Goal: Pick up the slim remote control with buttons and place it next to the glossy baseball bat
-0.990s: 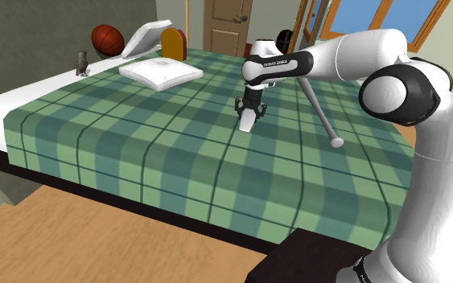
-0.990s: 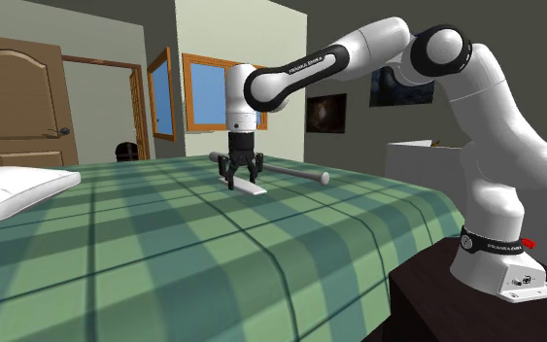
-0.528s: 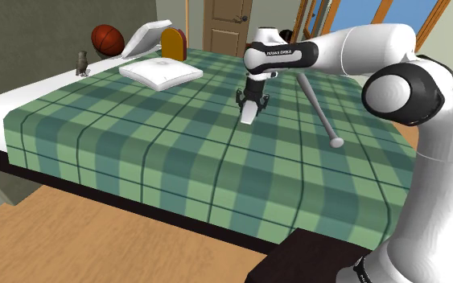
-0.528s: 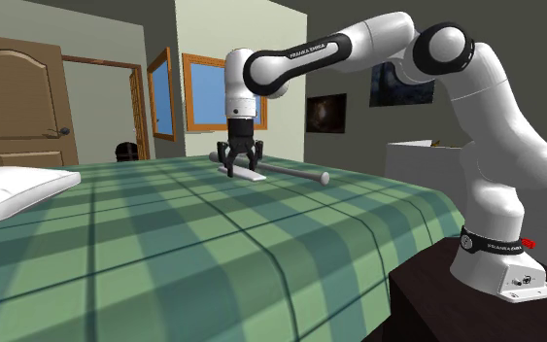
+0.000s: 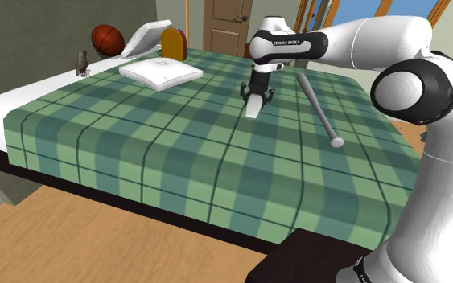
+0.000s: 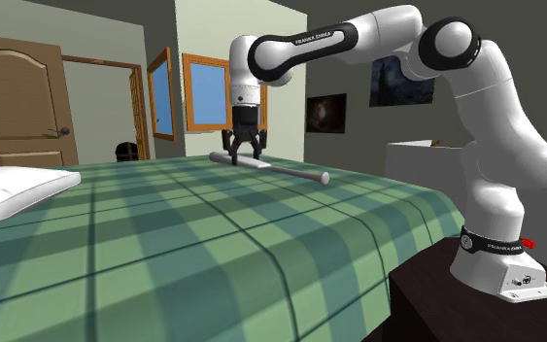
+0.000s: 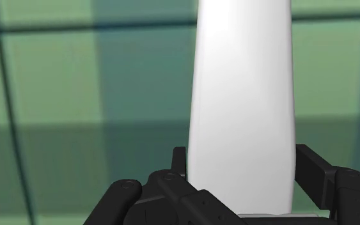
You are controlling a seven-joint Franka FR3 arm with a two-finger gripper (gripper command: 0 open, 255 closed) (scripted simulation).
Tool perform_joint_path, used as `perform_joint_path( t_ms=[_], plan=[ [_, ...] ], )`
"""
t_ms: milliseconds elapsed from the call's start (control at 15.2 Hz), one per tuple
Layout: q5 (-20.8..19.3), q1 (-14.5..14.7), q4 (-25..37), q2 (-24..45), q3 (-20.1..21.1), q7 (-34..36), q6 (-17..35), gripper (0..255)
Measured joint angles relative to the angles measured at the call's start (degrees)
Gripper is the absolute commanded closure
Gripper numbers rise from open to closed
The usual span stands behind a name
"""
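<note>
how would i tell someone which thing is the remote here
Find the green plaid bed; over its far half hangs the black gripper. The slim plain white slab clasped in it is the remote, shorter and flatter than the long grey bat beside it.

Arm [image 5: 353, 36]: rises from its base [image 6: 502, 264] at the shoulder view's lower right, bends at the elbow [image 5: 413, 84], and reaches far and to the left.
Wrist [image 5: 274, 47]: bent so the hand points straight down.
Gripper [image 5: 253, 103]: vertical, fingertips lowest.
Fingers [image 7: 316, 166]: closed on a white remote [image 7: 242, 96], one on each long side, with its length running out past the tips.
</note>
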Motion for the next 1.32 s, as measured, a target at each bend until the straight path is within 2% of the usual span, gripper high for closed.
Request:
perform_joint_path(
  t_ms=[594, 990, 1320],
  plan=[
    [1.2, -6.1, -17.5, -12.3, -3.0, -9.2, 5.2, 255],
    [1.5, -10.0, -25.3, -18.6, -6.0, -16.2, 6.8, 255],
    [1.5, -13.3, -29.1, -21.4, -9.1, -22.5, 7.6, 255]
  ],
)
